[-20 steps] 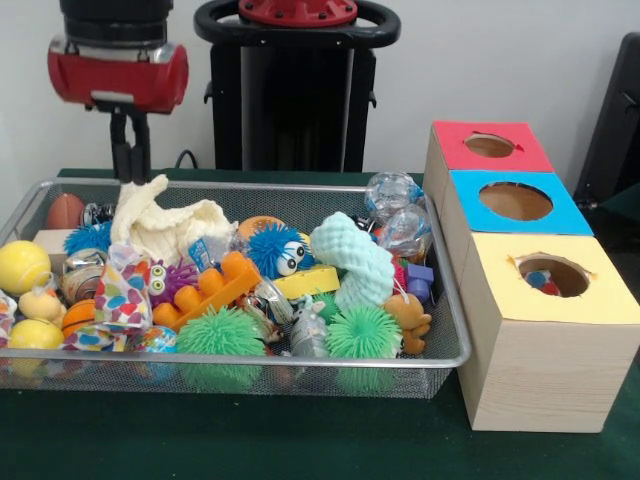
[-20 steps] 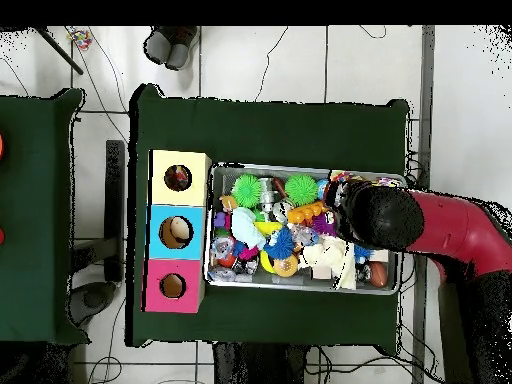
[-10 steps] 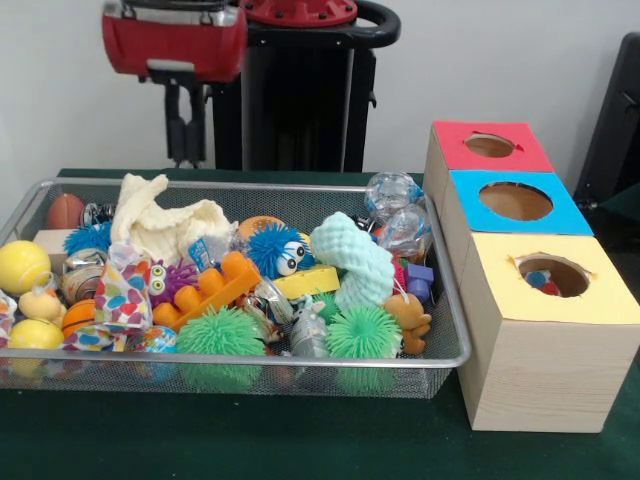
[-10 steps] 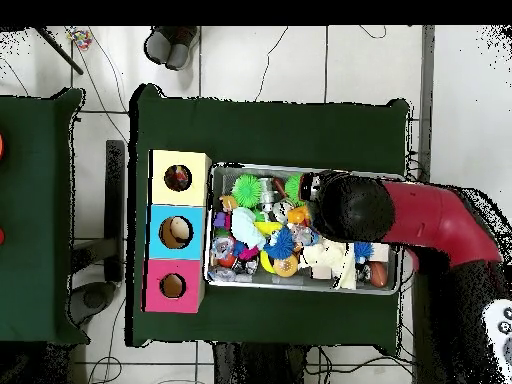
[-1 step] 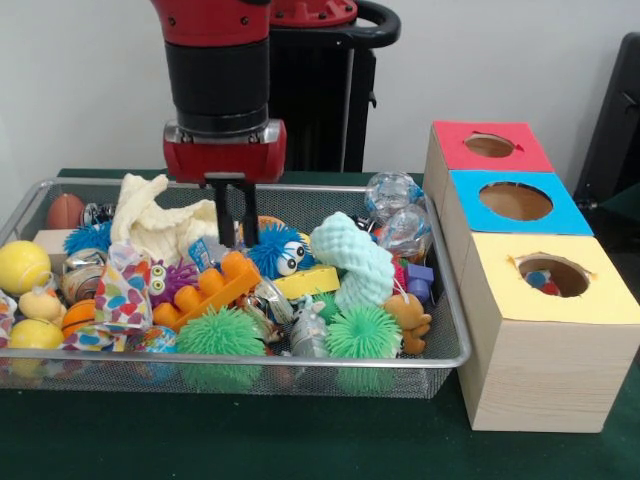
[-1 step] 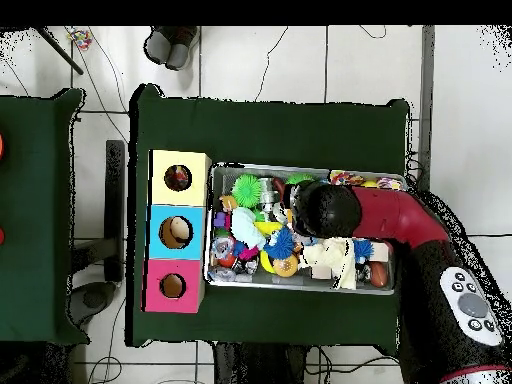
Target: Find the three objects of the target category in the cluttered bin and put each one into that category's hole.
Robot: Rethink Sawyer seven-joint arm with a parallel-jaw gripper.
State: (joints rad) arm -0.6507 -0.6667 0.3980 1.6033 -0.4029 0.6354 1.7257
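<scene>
The claw, prongs slightly apart and empty, is hanging over the orange toy mid-bin; it should be descending straight, straddling only that toy, avoiding the cream cloth alongside.

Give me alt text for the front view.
The gripper hangs over a wire bin full of toys, beside a blue spiky ball. Three boxes with holes stand to the right, topped red, blue and yellow.
</scene>
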